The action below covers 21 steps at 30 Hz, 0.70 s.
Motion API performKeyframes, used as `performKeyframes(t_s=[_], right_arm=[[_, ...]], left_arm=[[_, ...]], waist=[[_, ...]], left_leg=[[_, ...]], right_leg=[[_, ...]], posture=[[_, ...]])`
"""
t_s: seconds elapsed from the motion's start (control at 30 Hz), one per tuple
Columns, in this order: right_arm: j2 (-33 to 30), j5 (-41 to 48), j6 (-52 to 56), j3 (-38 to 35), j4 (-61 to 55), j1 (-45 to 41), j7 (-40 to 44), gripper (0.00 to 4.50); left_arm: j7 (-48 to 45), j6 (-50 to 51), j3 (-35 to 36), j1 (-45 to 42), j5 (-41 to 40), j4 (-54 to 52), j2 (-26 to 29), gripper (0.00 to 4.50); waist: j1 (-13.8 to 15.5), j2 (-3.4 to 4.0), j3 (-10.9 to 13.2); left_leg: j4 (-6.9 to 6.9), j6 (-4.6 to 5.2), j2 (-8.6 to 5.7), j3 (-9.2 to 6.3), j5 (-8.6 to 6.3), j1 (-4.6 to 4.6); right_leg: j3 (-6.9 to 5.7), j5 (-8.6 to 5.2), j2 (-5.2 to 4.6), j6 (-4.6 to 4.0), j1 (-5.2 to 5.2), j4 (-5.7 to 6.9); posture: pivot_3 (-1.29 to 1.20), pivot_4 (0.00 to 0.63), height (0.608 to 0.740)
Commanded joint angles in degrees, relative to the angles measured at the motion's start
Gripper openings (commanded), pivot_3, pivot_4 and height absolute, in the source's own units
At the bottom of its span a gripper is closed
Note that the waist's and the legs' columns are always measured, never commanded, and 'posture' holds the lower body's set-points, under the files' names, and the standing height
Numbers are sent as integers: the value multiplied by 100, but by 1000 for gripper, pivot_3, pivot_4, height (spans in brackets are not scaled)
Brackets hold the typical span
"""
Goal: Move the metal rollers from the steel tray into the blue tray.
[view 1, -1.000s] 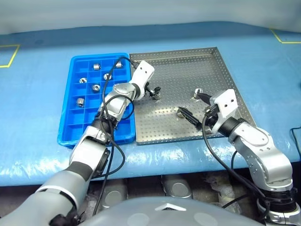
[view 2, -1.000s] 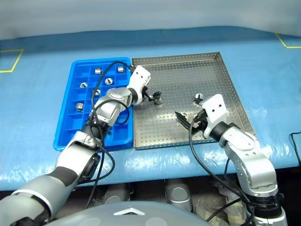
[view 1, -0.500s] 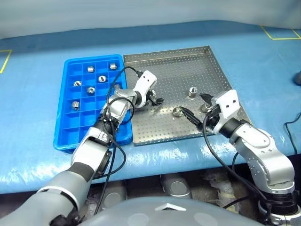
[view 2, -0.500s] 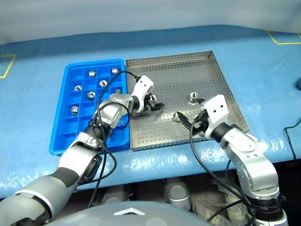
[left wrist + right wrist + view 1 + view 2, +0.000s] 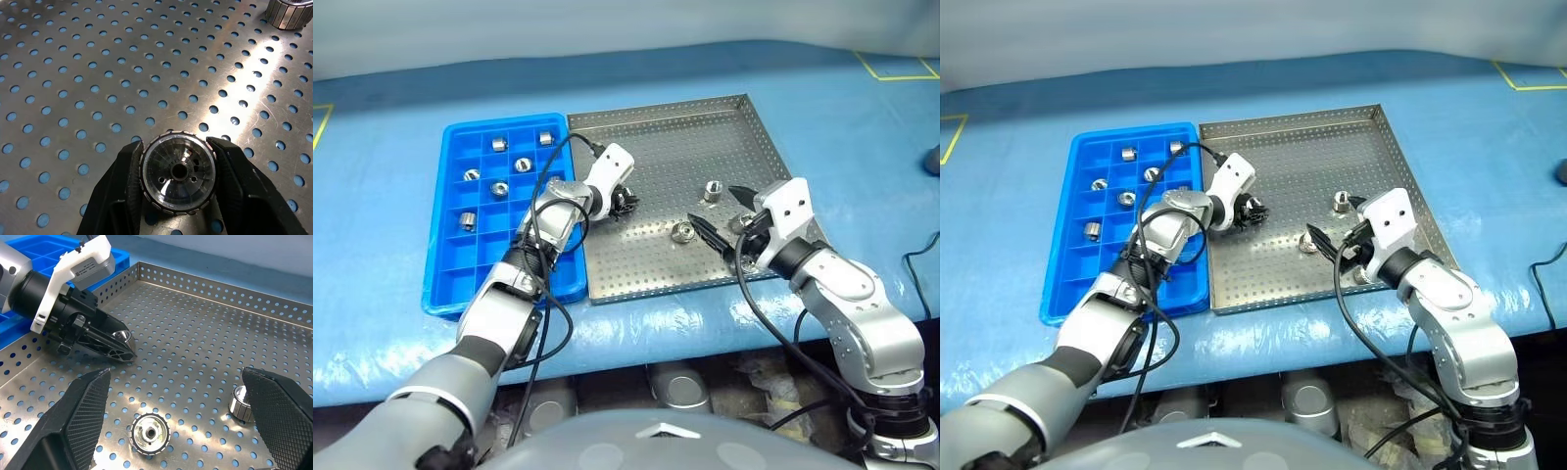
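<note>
- Here, nearest, the right gripper (image 5: 722, 217) hangs wide open over the steel tray (image 5: 744, 137), holding nothing.
- Just in front of it lies a flat metal roller (image 5: 683, 232), and a bit farther a small upright roller (image 5: 713, 190) stands on the holey floor.
- Over to the side, the left gripper (image 5: 177, 172) has its two black fingers (image 5: 122, 186) squeezed on a third roller (image 5: 177, 170), which sits low on the steel tray.
- The rollers look hard, shiny and smooth, so I think they could slip. They look a little heavy for their size, and not easy to break.
- Pinching the round outside wall, one finger on each side, looks like the best hold.
- Farther off, the blue tray (image 5: 460, 284) holds six rollers (image 5: 498, 188) that I can count, each in its own little box.
- At least four rollers are on the steel tray, counting the one being gripped.
</note>
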Motion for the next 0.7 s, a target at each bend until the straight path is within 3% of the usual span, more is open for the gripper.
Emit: performKeyframes(t_s=[0.03,0.23,0.53,0.7], right_arm=[[43,-34,-60,38,-66,-110,-17,4500],[69,-50,-45,221,20,-229,88,4500],[-3,659,-162,602,-188,-337,1164,4500],[58,998,-157,875,-258,-527,1586,4500]], left_arm=[[-256,14,374,7,-445,-788,63,1795],[-492,365,845,207,-1159,-1918,270,1795],[-991,2282,1019,1582,-1712,-5291,2839,1795],[-1030,3427,2004,2408,-2523,-6842,3665,1795]], waist=[[9,0,1],[30,1,1],[59,0,8],[326,-25,22]], left_leg=[[0,0,0,0,0,-6],[1,0,2,-1,0,-9],[-12,-1,17,-3,1,9],[-9,-1,17,-3,0,7]], right_leg=[[0,0,0,0,-6,0],[-1,0,1,0,-8,1],[-3,-8,9,-14,-7,16],[-10,-10,5,-17,-6,13]], posture=[[-144,150,740],[-131,150,740],[-54,150,740],[26,150,740]])
